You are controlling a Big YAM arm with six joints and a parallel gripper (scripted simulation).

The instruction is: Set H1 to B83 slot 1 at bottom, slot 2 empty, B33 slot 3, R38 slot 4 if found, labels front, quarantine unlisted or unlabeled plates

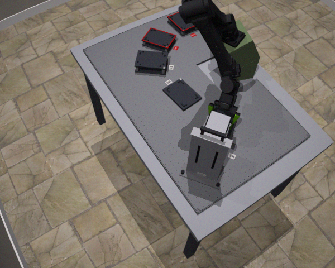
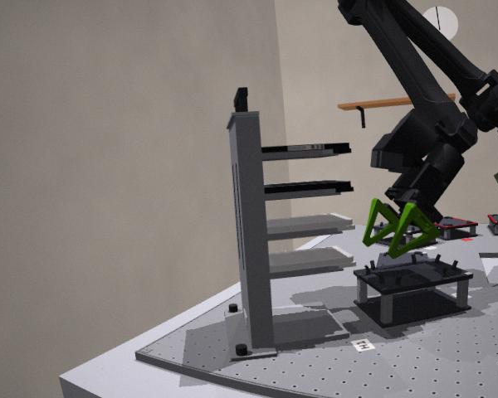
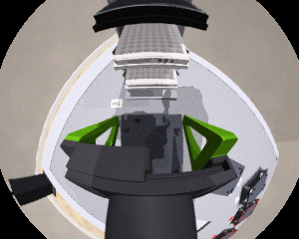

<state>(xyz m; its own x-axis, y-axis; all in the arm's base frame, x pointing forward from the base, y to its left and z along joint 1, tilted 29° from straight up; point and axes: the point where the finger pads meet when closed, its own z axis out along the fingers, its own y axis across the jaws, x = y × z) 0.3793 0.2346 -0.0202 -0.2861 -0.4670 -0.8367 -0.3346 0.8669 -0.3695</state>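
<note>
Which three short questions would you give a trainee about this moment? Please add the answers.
1. True or false: the jaws are shut on a plate.
2. How many red-rimmed nests show in the top view? A) one B) two C) three
3. How many shelves does the plate hotel have, counted in the exterior view?

Key:
1. False. The jaws stand wide open and hold nothing.
2. B.
3. Four.
</note>
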